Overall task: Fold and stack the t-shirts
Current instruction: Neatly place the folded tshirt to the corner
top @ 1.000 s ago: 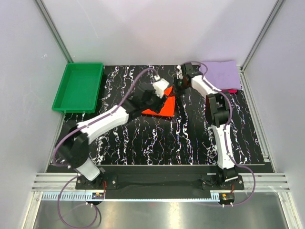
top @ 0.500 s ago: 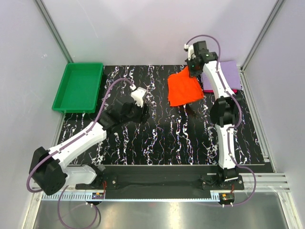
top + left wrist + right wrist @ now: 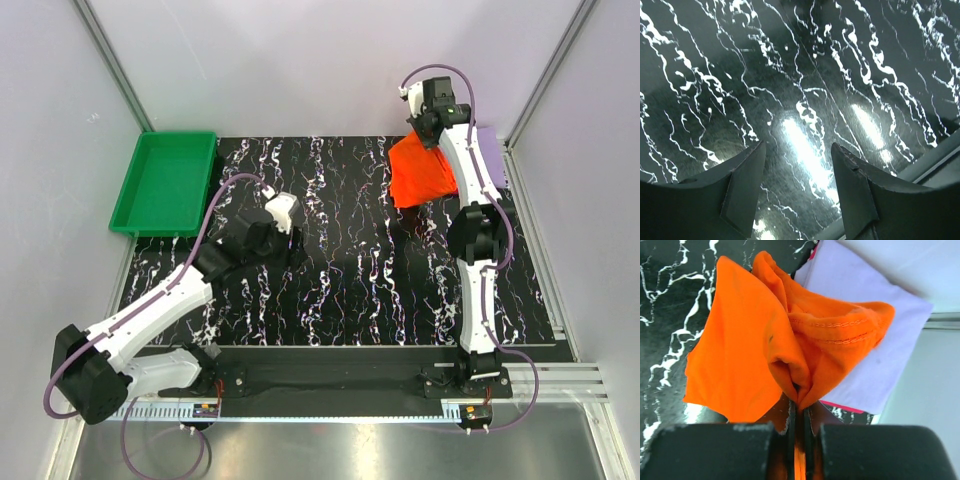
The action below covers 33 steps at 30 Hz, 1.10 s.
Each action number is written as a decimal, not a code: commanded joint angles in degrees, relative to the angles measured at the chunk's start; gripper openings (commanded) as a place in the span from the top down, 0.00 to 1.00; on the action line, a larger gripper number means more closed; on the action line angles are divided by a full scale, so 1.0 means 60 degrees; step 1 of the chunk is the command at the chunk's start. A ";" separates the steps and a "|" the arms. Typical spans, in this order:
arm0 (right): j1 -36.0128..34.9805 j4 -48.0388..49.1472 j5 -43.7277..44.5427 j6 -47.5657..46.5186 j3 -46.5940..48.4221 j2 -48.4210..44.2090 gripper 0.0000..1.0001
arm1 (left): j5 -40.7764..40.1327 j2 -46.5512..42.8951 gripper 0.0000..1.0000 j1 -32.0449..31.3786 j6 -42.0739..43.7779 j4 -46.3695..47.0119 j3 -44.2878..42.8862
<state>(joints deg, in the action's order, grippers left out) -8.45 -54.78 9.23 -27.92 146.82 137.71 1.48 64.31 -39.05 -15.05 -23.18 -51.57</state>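
The right gripper (image 3: 800, 407) is shown closed tight on a bunched fold of the orange-red t-shirt (image 3: 755, 350). The cloth is pinched right at the tips of the jaws. From there it spreads away in loose, rumpled folds, with a stitched hem seen just beyond the pinch point.

A lavender t-shirt (image 3: 865, 300) is laid flat beyond the jaws and to their right, partly covered by the orange cloth. A thin edge of a crimson-pink t-shirt (image 3: 842, 407) is seen under the lavender one, just right of the jaws.

From above, the orange-red t-shirt (image 3: 422, 172) is seen hanging from the right gripper (image 3: 428, 132) as a draped bundle. A strip of the lavender t-shirt (image 3: 490, 150) is left showing beside it.

The left gripper (image 3: 797, 147) is held with its jaws apart and nothing is gripped between them. Only the black, white-veined table surface (image 3: 805, 75) is seen between and beyond the jaws. All three t-shirts are kept well apart from these jaws.

A green tray (image 3: 165, 180) is placed off to the left of the left gripper (image 3: 262, 238), apart from it.
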 commanded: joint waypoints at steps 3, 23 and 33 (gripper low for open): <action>0.0089 0.0884 0.0658 -0.0970 0.0663 -0.0510 1.00 | 0.0369 -0.0026 0.39 0.0062 -0.0070 -0.0150 -0.0047; 0.0221 0.1163 0.0878 -0.1103 0.1075 -0.0628 1.00 | 0.0472 0.0311 0.39 0.0092 0.0047 -0.0077 -0.0077; 0.0324 0.1118 0.0937 -0.1206 0.1062 -0.0978 1.00 | 0.0574 0.0443 0.39 0.0180 -0.0099 -0.0048 -0.0121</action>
<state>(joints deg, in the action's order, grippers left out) -7.20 -50.43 12.99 -33.80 150.21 137.62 3.33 66.63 -38.33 -15.07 -25.63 -51.57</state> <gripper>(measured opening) 0.044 0.606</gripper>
